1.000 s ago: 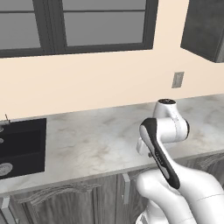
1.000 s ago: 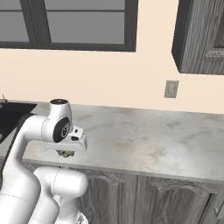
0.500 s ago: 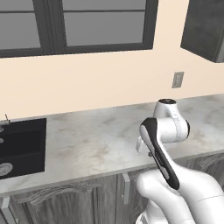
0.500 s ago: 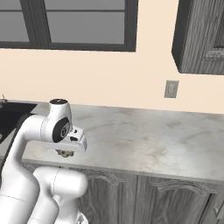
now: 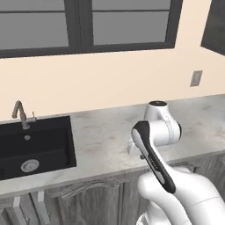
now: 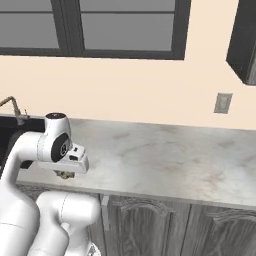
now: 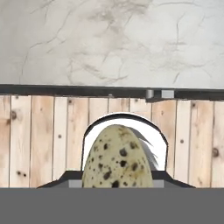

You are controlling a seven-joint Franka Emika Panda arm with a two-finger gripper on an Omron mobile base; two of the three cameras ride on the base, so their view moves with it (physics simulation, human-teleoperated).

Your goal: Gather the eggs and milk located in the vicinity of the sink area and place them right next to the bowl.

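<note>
While the marble counter (image 5: 101, 136) stretches pale beneath the dark window, the black sink (image 5: 35, 145) with its thin faucet (image 5: 19, 114) sits at its left end, and the white arm (image 5: 158, 158) hangs folded over the counter's front edge. Its gripper (image 7: 117, 183) is closed around a speckled egg (image 7: 117, 162), seen from the hand camera against the wooden floor just off the counter edge. Light, smooth and brittle, the egg would likely crack under a hard squeeze or slip from a loose one; a gentle hold across its widest middle looks safest. Neither milk nor bowl can be placed from here.
</note>
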